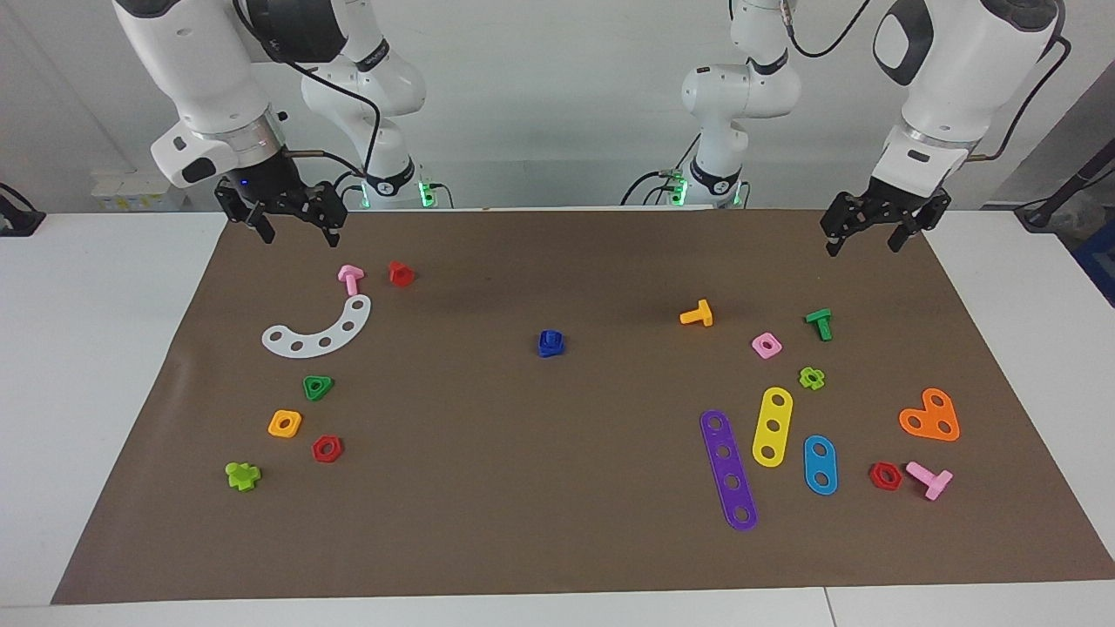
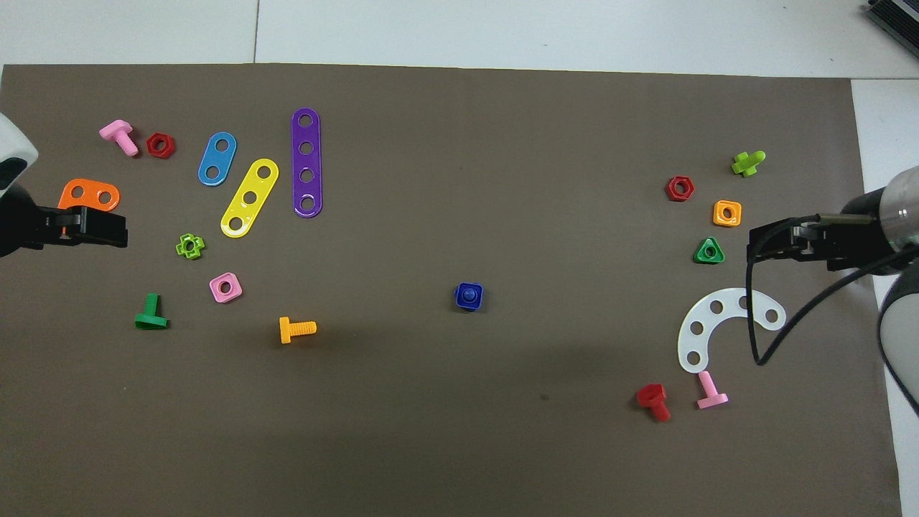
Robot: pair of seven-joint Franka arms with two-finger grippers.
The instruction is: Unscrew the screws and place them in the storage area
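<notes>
The left arm descends from its base with the wrist bent down, and the left gripper point(image 1: 860, 233) hangs in the air, fingers spread apart and holding nothing. The right arm mirrors that pose at its own end; the right gripper point(image 1: 296, 225) points downward, its fingers likewise parted and empty. Neither gripper touches anything.

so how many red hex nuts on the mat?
2. One red hex nut lies among the loose parts at the right arm's end; the other red hex nut lies beside a pink bolt at the left arm's end.
</notes>
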